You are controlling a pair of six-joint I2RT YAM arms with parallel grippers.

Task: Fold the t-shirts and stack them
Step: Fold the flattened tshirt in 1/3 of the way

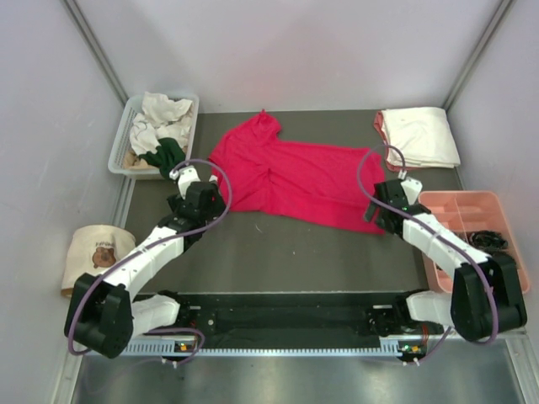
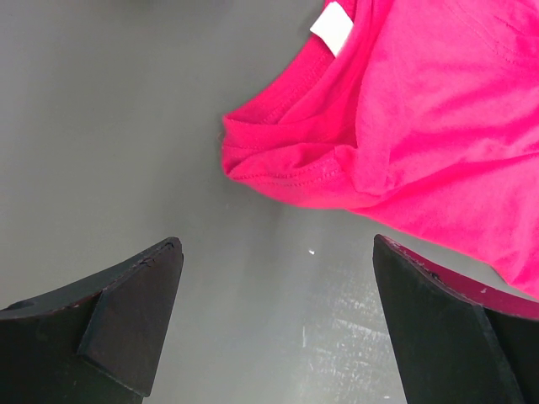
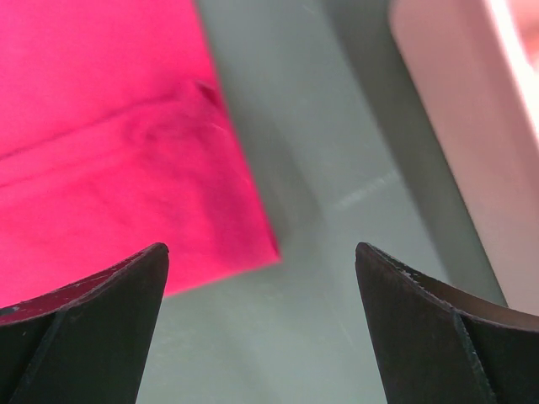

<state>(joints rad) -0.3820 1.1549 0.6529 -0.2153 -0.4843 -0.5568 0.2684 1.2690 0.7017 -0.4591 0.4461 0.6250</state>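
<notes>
Red t-shirt (image 1: 290,177) lies spread, a bit rumpled, mid-surface (image 1: 278,252); left arm (image 1: 152,248) jaws wide, empty, just beside collar end with white label (image 2: 333,25); right arm (image 1: 442,244) jaws wide, empty, over hem corner (image 3: 253,236); cloth looks light, soft, floppy, likely to sag and drag; best hold probably pinching shoulder edge and hem corner; folded cream shirt (image 1: 418,135) far right; more crumpled in bin (image 1: 120,139).

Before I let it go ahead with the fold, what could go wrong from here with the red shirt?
1. The left gripper hangs open over bare table beside the bunched collar of the red t-shirt; it may grab nothing or several layers.
2. The right gripper straddles only the hem corner, so cloth could slip out.
3. The pink tray sits close beside that arm and might get knocked.
</notes>
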